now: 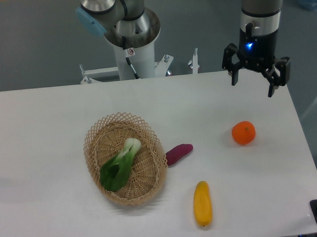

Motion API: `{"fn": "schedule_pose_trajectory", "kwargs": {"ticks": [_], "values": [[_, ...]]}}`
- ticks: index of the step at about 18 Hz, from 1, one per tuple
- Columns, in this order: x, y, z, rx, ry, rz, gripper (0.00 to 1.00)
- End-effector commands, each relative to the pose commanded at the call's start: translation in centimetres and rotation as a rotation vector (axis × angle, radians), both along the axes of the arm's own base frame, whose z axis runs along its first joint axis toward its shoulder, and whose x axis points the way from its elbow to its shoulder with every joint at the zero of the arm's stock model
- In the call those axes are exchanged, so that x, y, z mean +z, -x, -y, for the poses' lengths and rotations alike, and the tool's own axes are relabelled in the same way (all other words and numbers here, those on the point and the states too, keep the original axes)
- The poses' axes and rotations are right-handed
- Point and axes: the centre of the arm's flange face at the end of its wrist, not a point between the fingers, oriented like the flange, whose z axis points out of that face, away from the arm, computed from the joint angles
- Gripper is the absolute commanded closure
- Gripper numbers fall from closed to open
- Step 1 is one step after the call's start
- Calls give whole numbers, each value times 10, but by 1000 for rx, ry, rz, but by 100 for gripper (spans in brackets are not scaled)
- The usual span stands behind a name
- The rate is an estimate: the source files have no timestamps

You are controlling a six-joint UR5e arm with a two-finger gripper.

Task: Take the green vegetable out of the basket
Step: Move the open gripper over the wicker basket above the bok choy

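The bok choy (120,162) lies inside the basket (150,186), on its woven floor. Its pale stalk end points up and to the right, toward the far rim, and the dark green leaves spread toward the lower left. The basket stands on the white tabletop (44,133), in the left half of it.

The pincer (254,88) hangs in the air above the far right part of the tabletop, well apart from the basket. Its fingers are spread wide and nothing is between them. A small blue light shines on the body above the fingers.

Just beside the right rim of the basket lies a purple sweet potato (178,153); I cannot tell if it touches the rim. A yellow fruit (202,203), long in shape, lies nearer to the front edge, to the right of the basket. An orange (243,132) sits alone on the right side, below the pincer in the picture. The base of the arm (130,33) stands behind the far edge of the tabletop.
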Motion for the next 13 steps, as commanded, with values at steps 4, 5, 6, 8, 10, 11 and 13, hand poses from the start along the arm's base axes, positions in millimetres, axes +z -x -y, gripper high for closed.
{"fn": "schedule_pose_trajectory", "kwargs": {"ticks": [4, 5, 6, 8, 10, 11, 13], "values": [[-6, -3, 0, -2, 1, 8, 0], [-8, -4, 0, -2, 4, 12, 0], [-10, -5, -2, -5, 5, 15, 0], [-12, -9, -5, 18, -2, 32, 0], [-17, -18, -17, 65, -42, 67, 0], [-20, -20, -19, 84, -47, 79, 0], [-27, -31, -31, 98, -53, 105, 0]]}}
